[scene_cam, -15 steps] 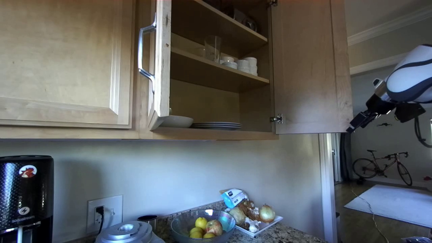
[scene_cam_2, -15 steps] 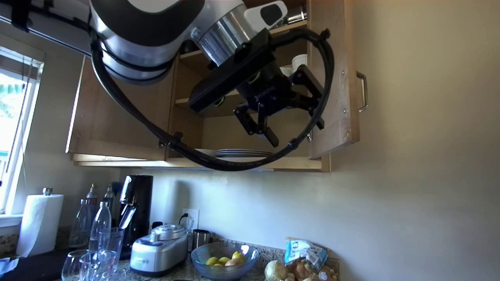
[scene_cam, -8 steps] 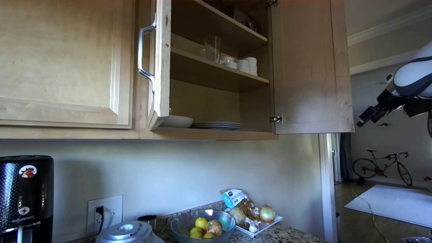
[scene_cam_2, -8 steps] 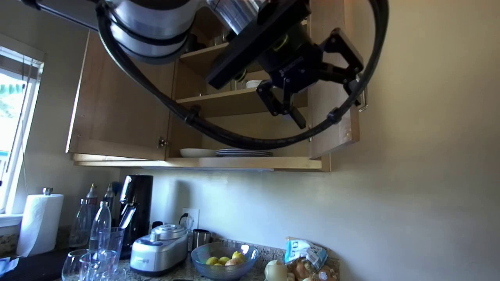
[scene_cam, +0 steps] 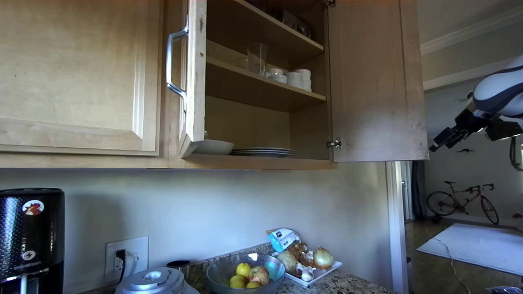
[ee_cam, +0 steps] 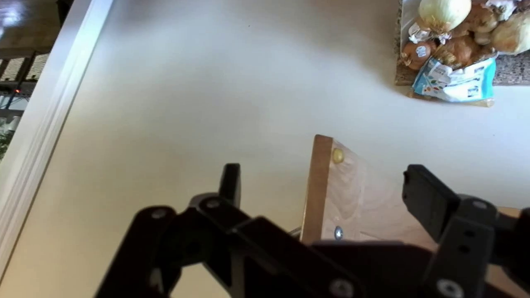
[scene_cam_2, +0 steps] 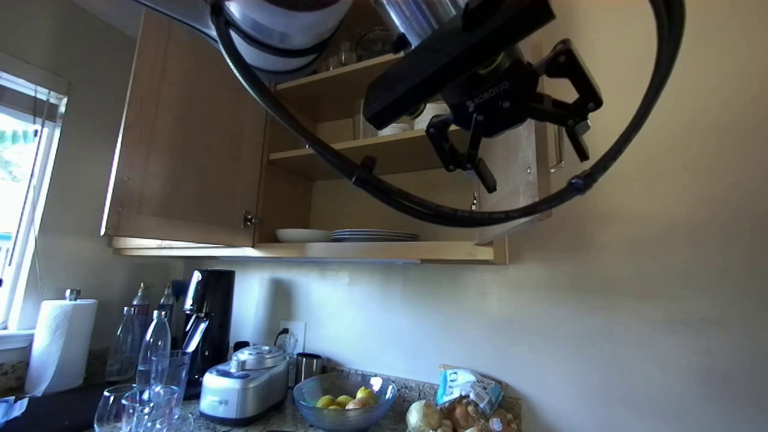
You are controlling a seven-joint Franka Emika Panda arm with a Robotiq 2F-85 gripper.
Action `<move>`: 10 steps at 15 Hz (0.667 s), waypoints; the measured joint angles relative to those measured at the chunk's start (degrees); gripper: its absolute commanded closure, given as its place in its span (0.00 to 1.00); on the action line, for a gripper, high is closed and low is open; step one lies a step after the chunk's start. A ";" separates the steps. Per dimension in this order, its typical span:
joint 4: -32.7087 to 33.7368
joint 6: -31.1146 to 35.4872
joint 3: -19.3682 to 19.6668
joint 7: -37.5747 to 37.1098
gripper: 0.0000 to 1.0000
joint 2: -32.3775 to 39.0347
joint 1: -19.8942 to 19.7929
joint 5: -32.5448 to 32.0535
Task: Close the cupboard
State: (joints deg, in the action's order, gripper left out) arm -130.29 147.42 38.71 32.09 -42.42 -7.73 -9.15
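1. The cupboard [scene_cam: 308, 134] stood open near twelve o'clock in both exterior views, on the wall [scene_cam: 204, 212] above the counter [scene_cam: 341, 281].
2. In an exterior view, its edge-on door [scene_cam: 196, 73] stood at eleven o'clock with a silver bar handle [scene_cam: 169, 61] at its nine o'clock; its opposite door [scene_cam: 378, 81], at two o'clock, showed the inner face.
3. The bottom shelf [scene_cam_2: 384, 249] bore a pale bowl [scene_cam: 213, 147] with stacked plates [scene_cam: 261, 152] at its three o'clock; the middle shelf [scene_cam: 253, 90] held a tall glass [scene_cam: 257, 59] and white dishes [scene_cam: 302, 79].
4. The gripper [scene_cam_2: 536, 168] hung between two and three o'clock in an exterior view, its fingers [scene_cam_2: 487, 177] spread wide and gripping nothing.
5. In the wrist view the fingers showed at about eight and four o'clock, a corner of the opposite door between them; whether they touched it could not be told.
6. Lower down in an exterior view, a glass bowl [scene_cam: 218, 275] of fruit [scene_cam: 258, 274] sat at six o'clock, onions [scene_cam: 322, 258] at five and a black machine [scene_cam: 32, 241] at eight.
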 measured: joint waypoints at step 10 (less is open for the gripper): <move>4.99 -3.04 4.56 6.27 0.00 4.43 8.83 7.21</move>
State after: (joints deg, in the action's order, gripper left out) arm -125.30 144.38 43.27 38.36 -37.99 1.10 -1.94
